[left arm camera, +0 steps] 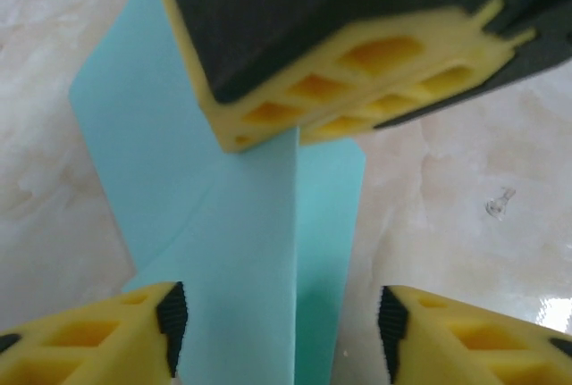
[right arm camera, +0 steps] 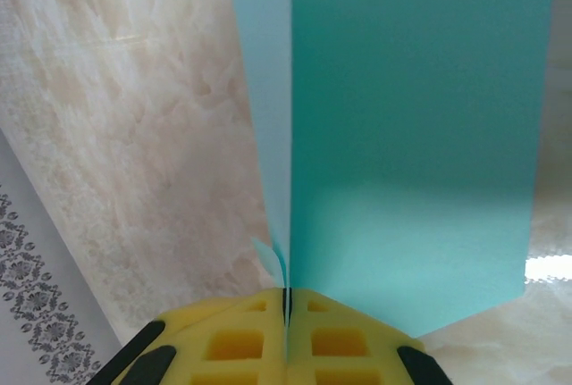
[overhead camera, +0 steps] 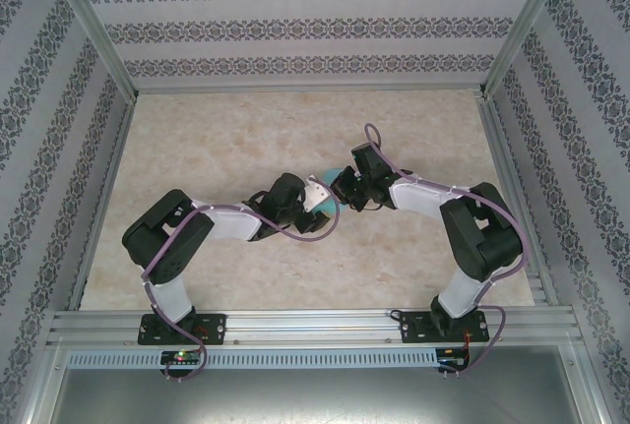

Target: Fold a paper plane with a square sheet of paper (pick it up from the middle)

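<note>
Teal, thin and floppy, the square sheet of paper (right arm camera: 402, 135) is folded, mid table (overhead camera: 217, 139); your right gripper (right arm camera: 286, 309) pinches its crease, left gripper (left arm camera: 281, 322) spread astride it. Hold near the crease, gently.

Robot lab test cell. Small enclosed booth: aluminium frame posts (overhead camera: 89, 26) at corners, flat wall panels (overhead camera: 295, 30) printed with striped floral wallpaper pattern. Marble-look tabletop (overhead camera: 246, 139) boxed in by frame. Two robot arms, left arm (overhead camera: 226, 222) and right arm (overhead camera: 423, 193), bolted to aluminium rail (overhead camera: 315, 324) at near edge. Purple cables (overhead camera: 367, 132) loop loosely along arms. Slotted cable duct (overhead camera: 315, 357) below rail; small circuit board (overhead camera: 182, 355) with lit lamps under left base.
</note>
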You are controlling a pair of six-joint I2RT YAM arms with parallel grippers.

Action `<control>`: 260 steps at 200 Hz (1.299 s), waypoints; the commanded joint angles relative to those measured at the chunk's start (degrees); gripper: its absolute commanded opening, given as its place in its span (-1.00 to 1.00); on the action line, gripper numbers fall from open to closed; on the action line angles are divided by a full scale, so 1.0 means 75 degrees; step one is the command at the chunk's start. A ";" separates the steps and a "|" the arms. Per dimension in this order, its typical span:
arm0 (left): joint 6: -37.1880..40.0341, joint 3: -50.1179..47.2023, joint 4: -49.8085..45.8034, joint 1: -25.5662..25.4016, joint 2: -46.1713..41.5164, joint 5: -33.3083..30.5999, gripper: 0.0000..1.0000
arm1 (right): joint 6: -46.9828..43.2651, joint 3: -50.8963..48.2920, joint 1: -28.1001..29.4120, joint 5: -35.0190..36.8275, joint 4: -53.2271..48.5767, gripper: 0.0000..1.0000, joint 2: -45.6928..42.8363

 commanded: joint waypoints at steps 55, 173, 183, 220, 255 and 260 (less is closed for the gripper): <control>0.0198 0.0025 0.0607 0.0070 0.0287 0.0004 -0.28 | -0.0033 0.0045 -0.0152 -0.0491 -0.0096 -0.96 0.0165; -0.0973 0.0294 0.0060 0.0289 0.0322 0.1089 -0.76 | -0.1294 -0.0053 -0.0790 -0.1012 -0.0093 -0.08 -0.0343; -0.1124 0.0362 -0.0097 0.0289 0.0322 0.1156 -0.76 | -0.1477 -0.0205 -0.0925 -0.1060 0.0004 -0.02 -0.0503; -0.1694 0.0665 -0.0732 0.0301 0.0447 0.1199 -0.76 | -0.2279 -0.0560 -0.1238 -0.1044 -0.0009 0.13 -0.1135; -0.2441 0.0818 -0.0951 0.0301 0.0538 0.1324 -0.76 | -0.2572 -0.0950 -0.1420 -0.0969 0.0090 0.14 -0.1435; -0.2538 0.0826 -0.0973 0.0294 0.0545 0.1327 -0.76 | -0.2606 -0.1001 -0.1422 -0.0984 0.0133 0.14 -0.1454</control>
